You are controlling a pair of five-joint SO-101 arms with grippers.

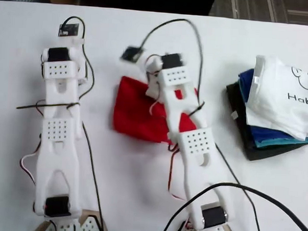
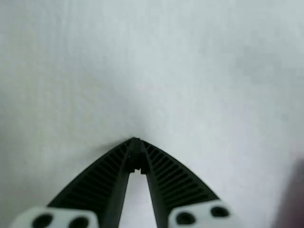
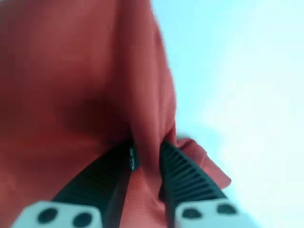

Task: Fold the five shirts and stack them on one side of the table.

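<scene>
A red shirt (image 1: 136, 114) lies folded in the middle of the white table (image 1: 273, 202), partly under the right arm. My right gripper (image 3: 145, 154) is shut on a raised fold of the red shirt (image 3: 71, 85), with cloth pinched between its black fingers (image 3: 183, 171). My left gripper (image 2: 135, 145) is shut with nothing in it, tips together just above bare table; its arm (image 1: 60, 91) stands at the left. At the right edge sits a stack of folded shirts (image 1: 277, 113): white on top, then blue, teal and black.
Black cables (image 1: 197, 51) loop over the table behind and beside both arms. Bare table lies between the arms and along the far edge.
</scene>
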